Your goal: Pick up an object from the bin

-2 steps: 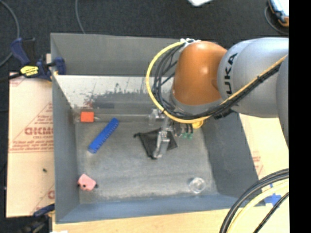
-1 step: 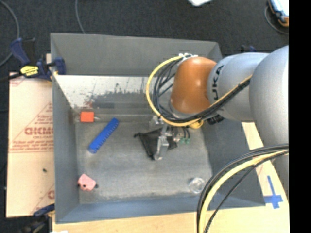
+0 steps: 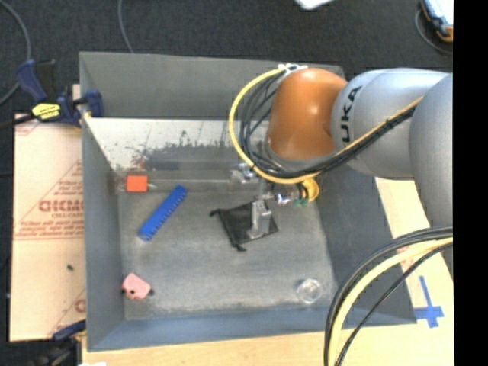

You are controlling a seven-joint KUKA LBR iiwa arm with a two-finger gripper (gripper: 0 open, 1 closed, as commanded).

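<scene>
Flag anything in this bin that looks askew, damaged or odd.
Nothing looks spilled or broken. The one oddity is the black piece near the middle of the bin, right by the tool: it lies crumpled, with a corner sticking out. The blue ridged bar lies diagonally, as loose things do.

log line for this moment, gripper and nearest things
gripper: centre of bin | over: black flat piece | grasp: cannot tell | nearby: blue ridged bar, orange block
</scene>
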